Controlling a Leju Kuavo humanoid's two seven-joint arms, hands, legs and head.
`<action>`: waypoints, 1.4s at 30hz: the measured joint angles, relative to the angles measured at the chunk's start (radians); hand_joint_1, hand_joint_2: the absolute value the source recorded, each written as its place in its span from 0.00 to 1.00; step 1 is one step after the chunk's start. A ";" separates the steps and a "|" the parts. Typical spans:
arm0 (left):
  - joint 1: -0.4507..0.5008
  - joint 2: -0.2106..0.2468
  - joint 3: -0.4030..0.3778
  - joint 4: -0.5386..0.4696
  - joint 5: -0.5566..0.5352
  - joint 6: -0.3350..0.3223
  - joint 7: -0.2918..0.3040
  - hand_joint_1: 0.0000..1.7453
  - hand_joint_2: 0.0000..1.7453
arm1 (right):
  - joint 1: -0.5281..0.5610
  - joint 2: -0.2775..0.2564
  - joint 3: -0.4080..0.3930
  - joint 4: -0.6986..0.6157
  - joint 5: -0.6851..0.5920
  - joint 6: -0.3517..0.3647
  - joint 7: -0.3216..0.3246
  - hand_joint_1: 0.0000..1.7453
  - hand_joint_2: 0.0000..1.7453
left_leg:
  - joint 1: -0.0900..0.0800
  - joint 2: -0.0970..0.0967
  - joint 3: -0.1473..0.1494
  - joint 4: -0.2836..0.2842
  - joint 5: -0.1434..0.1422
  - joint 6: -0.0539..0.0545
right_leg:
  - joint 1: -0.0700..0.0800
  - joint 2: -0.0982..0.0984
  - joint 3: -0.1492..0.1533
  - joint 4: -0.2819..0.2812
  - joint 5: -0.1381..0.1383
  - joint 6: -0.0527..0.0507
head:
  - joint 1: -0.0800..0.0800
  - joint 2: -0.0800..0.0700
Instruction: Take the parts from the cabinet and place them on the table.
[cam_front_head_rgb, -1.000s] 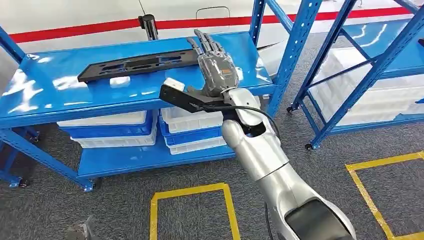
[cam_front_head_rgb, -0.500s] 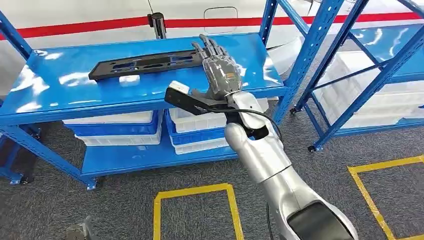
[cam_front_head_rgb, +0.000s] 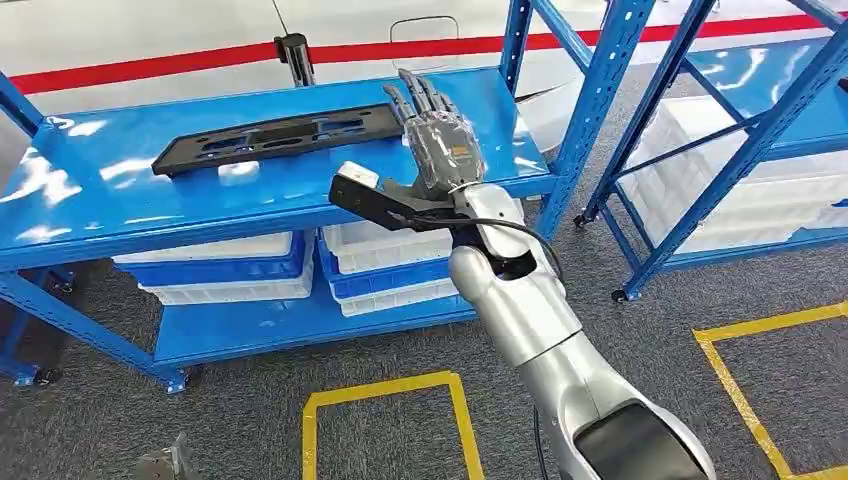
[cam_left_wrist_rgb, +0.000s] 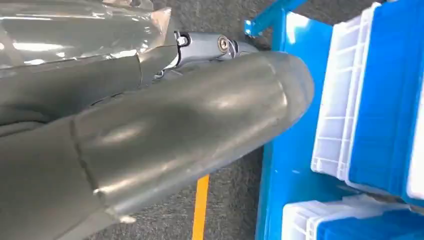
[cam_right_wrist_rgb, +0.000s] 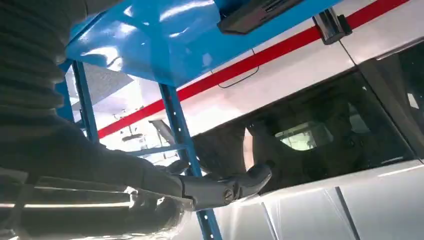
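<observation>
Standing across most of the head view, the blue cabinet (cam_front_head_rgb: 300, 190) carries the task's thing on its top shelf: a long black part (cam_front_head_rgb: 275, 135) lying flat toward the back, with white bins (cam_front_head_rgb: 380, 245) stacked on the lower shelves. A second blue rack (cam_front_head_rgb: 740, 130) stands to the right, and yellow floor markings (cam_front_head_rgb: 385, 385) lie in front. The right arm (cam_front_head_rgb: 540, 330) reaches up from below, and the right hand (cam_front_head_rgb: 440, 140) hovers at the near right end of the part, fingers straight and spread, holding nothing; I cannot tell whether the fingertips touch it. The left hand (cam_left_wrist_rgb: 150, 125) crowds its wrist view, too close to judge its fingers.

Risk, as I judge it: the part is long and the hand sits at 1 end, so a grip there could let the far end droop, swing against the shelf post, or slip free. A flat approach might also push the part backward instead of catching it.
</observation>
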 joint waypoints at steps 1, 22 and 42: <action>0.000 0.000 -0.003 0.001 0.000 0.000 0.000 0.00 0.00 | -0.001 0.000 0.000 0.000 0.000 0.000 0.000 0.00 1.00 | -0.001 -0.001 0.023 -0.045 0.000 0.001 | 0.007 0.000 0.000 0.001 -0.004 0.006 | 0.002 0.000; 0.005 0.003 -0.050 0.009 0.003 0.010 0.000 0.00 0.00 | 0.007 -0.021 0.004 0.016 0.005 -0.002 0.008 0.00 1.00 | -0.017 -0.005 0.102 -0.034 -0.091 0.017 | 0.003 -0.006 -0.047 0.000 0.042 -0.002 | 0.006 0.000; 0.013 0.003 -0.050 0.011 0.008 0.011 0.000 0.00 0.00 | 0.014 -0.024 0.006 0.029 0.005 -0.003 0.008 0.00 1.00 | -0.021 -0.008 0.071 -0.067 -0.032 0.069 | 0.014 -0.003 -0.173 0.327 -0.126 0.026 | 0.008 0.000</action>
